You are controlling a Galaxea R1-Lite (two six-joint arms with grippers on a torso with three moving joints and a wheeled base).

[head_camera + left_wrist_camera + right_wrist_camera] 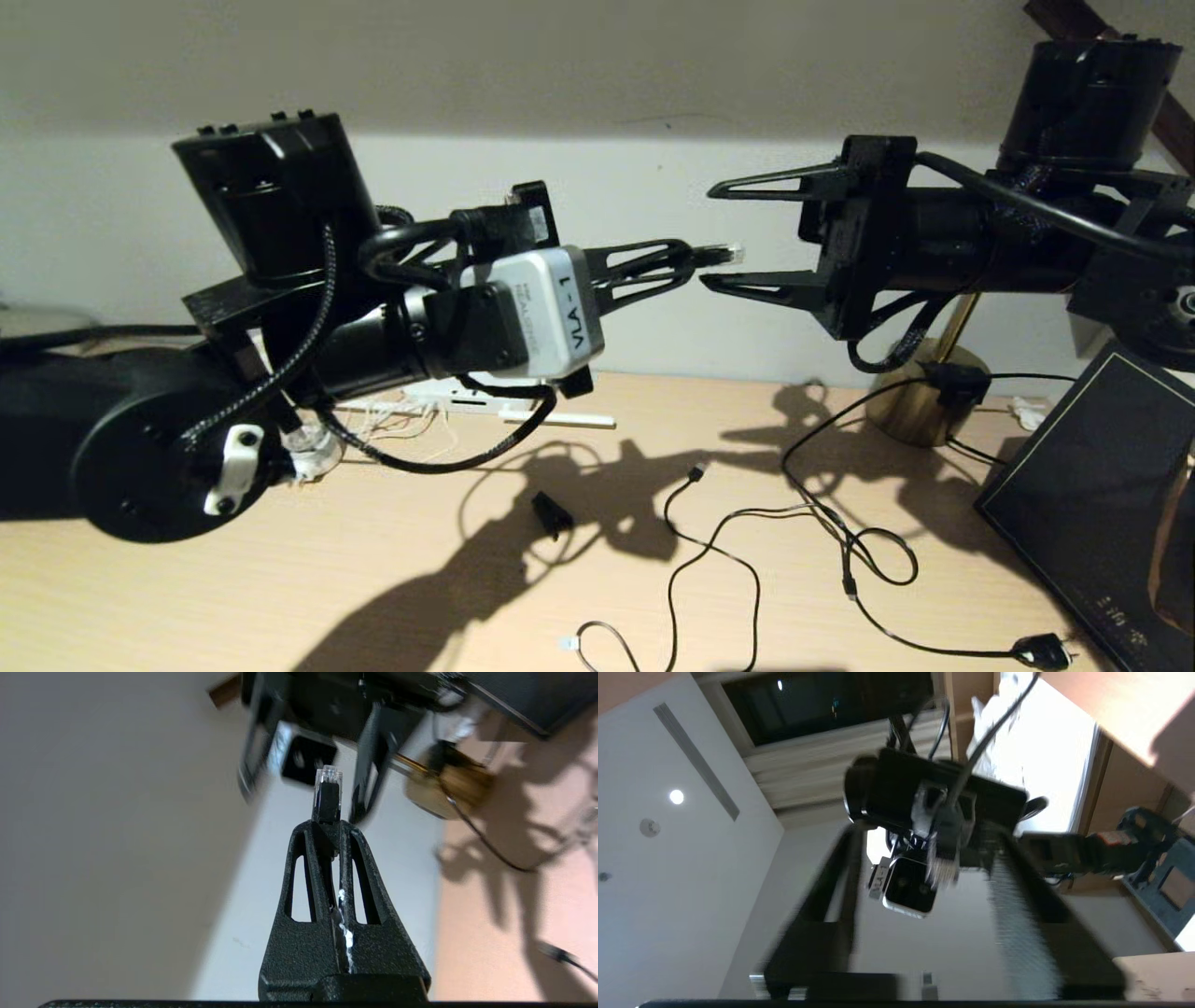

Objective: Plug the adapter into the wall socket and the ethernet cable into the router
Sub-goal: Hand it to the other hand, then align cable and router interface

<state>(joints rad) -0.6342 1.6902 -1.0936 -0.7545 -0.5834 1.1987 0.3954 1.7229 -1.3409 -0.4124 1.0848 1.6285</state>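
My left gripper (pixel 693 259) is raised above the table, shut on the black boot of the ethernet cable (pixel 724 253). The clear clip connector (pixel 327 777) sticks out past the left gripper (pixel 327 828). My right gripper (pixel 714 238) faces it from the right, open, with one finger above and one below the connector tip. In the right wrist view the connector (pixel 945 868) hangs between the spread fingers of the right gripper (pixel 929 835). The white router (pixel 439 390) lies on the table, mostly hidden behind the left arm, with one stick antenna (pixel 569 421) showing. The wall socket is out of view.
Thin black cords (pixel 747 541) loop across the wooden table (pixel 280 579), ending in a black mains plug (pixel 1041 651). A brass lamp base (pixel 920 401) stands at the back right beside a dark flat panel (pixel 1102 485). A small black piece (pixel 551 513) lies mid-table, and a round clear-domed plug (pixel 313 453) lies under the left arm.
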